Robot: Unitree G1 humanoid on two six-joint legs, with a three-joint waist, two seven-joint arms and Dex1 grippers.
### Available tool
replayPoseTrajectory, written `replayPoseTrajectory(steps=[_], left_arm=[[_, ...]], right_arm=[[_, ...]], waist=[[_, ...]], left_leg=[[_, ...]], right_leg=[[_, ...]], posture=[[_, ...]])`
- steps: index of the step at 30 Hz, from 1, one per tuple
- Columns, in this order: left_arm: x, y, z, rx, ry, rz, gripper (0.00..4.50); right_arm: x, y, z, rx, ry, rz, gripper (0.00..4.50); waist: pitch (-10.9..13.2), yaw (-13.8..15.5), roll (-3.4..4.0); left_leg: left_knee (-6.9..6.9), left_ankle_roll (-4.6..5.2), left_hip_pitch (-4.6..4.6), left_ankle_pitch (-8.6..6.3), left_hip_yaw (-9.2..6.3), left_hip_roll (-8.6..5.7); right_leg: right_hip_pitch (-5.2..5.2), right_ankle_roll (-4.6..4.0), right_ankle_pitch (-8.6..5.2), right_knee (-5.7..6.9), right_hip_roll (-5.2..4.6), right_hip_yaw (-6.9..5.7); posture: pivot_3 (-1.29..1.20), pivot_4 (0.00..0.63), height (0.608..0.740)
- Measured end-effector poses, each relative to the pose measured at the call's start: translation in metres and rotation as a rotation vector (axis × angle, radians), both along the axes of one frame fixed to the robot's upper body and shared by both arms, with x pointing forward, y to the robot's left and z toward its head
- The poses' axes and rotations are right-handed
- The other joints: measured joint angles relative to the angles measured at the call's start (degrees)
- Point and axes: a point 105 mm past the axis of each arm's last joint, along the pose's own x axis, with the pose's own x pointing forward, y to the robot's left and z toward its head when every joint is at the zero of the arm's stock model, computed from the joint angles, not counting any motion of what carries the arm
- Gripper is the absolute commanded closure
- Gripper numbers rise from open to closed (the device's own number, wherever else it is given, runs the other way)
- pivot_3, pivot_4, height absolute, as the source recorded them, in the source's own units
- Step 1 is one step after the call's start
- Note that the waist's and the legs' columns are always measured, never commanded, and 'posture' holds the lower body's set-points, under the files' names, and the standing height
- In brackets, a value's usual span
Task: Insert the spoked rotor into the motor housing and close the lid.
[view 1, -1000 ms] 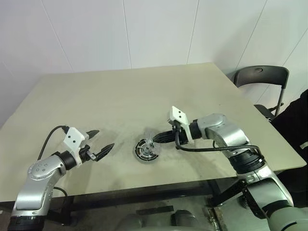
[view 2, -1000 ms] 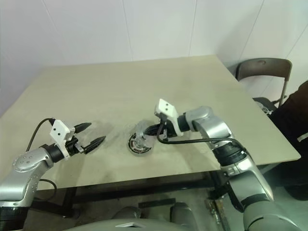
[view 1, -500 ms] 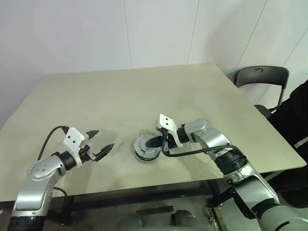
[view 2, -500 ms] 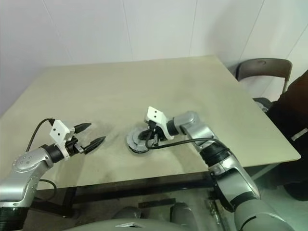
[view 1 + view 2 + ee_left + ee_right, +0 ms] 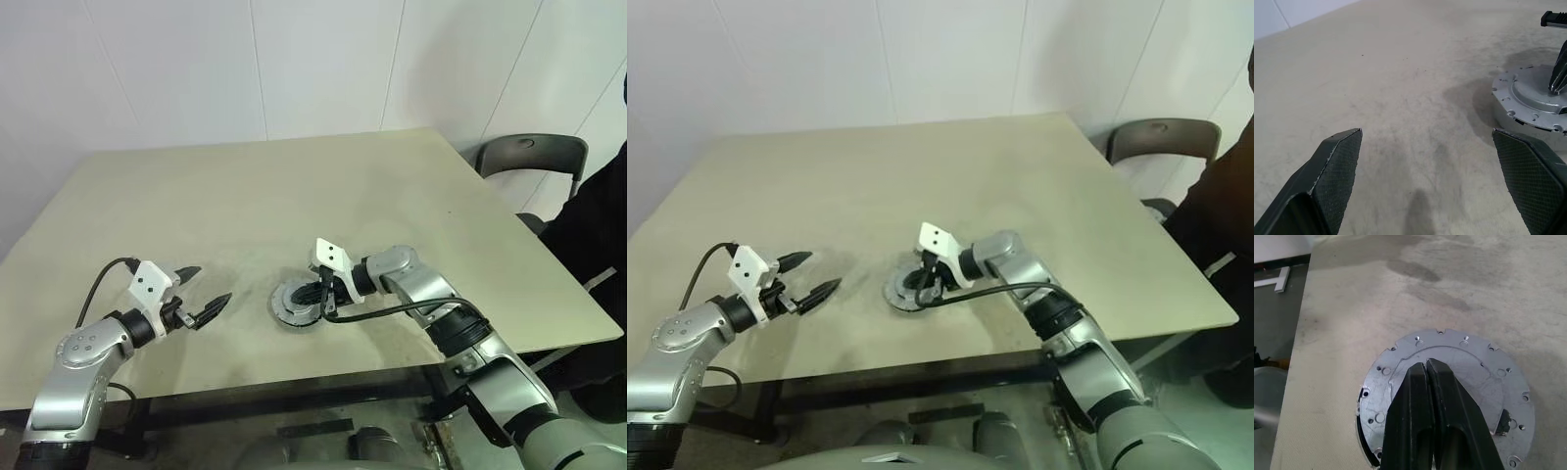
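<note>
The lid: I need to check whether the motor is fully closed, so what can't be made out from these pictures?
- Right wrist view: the shut right gripper covers the middle of the lid; whether it touches cannot be told.
- The lid hides anything under it, so neither rotor nor windings can be confirmed.
- Left wrist view: the lid is cut off by the picture's edge.
- Left eye view: seating of the lid is too small to judge.
</note>
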Motion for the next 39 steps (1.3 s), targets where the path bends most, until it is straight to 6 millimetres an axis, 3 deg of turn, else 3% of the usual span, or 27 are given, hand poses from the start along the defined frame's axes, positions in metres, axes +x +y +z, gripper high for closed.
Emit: replayPoseTrajectory(steps=[9,20,23,34,39], left_arm=[[0.0,0.001,0.001,0.0,-0.003,0.002,0.0],[0.0,0.002,0.001,0.001,-0.004,0.003,0.0],[0.0,0.002,0.001,0.001,-0.003,0.003,0.0],[0.0,0.001,0.001,0.001,-0.004,0.003,0.0],[0.001,0.001,0.002,0.001,-0.006,0.001,0.0]], right_arm=[[-0.002,-0.001,0.017,0.044,0.003,-0.001,4.43],[0.004,-0.025,0.036,0.048,-0.026,-0.056,4.43],[0.006,-0.033,0.04,0.05,-0.027,-0.079,3.88],[-0.001,-0.032,0.048,0.088,-0.023,-0.035,0.02],[-0.005,-0.028,0.04,0.078,-0.014,-0.002,0.02]], waist=[[0.0,-0.05,0.0],[0.0,0.02,0.0],[0.0,0.03,0.0],[0.0,0.04,0.0],[0.0,-0.04,0.0]], left_leg=[[0.0,0.0,0.0,0.0,0.0,0.0],[-0.01,0.01,-0.01,0.0,0.01,0.0],[-0.01,0.01,-0.01,0.0,0.0,0.0],[-0.01,0.01,-0.02,0.0,0.01,0.0],[-0.01,0.01,0.0,0.0,0.01,0.0]], right_leg=[[0.0,0.0,0.0,0.0,0.0,0.0],[0.0,0.0,0.0,-0.02,-0.02,0.0],[0.0,0.0,0.0,-0.02,-0.02,0.0],[0.0,0.0,0.0,-0.04,-0.03,0.0],[0.01,0.0,0.0,-0.02,-0.03,0.0]], posture=[[0.0,0.0,0.74],[0.0,0.0,0.74],[0.0,0.0,0.74],[0.0,0.0,0.74],[0.0,0.0,0.74]])
